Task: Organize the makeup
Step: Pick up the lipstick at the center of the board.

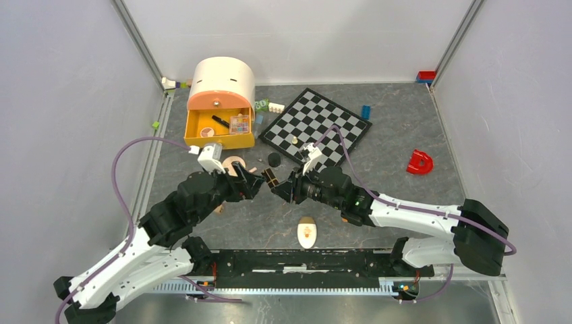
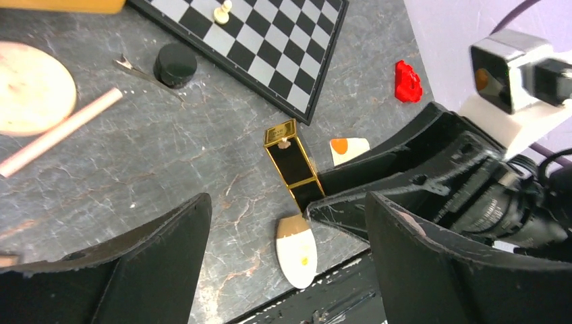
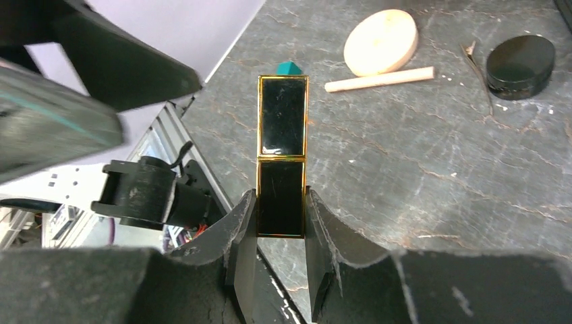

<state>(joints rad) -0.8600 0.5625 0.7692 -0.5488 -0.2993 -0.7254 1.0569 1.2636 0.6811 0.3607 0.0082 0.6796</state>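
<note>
black jar (image 1: 274,159) stands between compact (image 1: 233,165) and chessboard (image 1: 317,125)

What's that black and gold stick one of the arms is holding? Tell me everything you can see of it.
It is a slim, square-sided lipstick case with glossy black faces framed by gold edges. A gold seam splits it into two sections, and the far end is a gold cap face with a small embossed mark. The right gripper clamps its lower section from both sides, so the case sticks straight out from the fingers, seemingly lifted above the grey table. The open left gripper is close by, not touching it.
</note>
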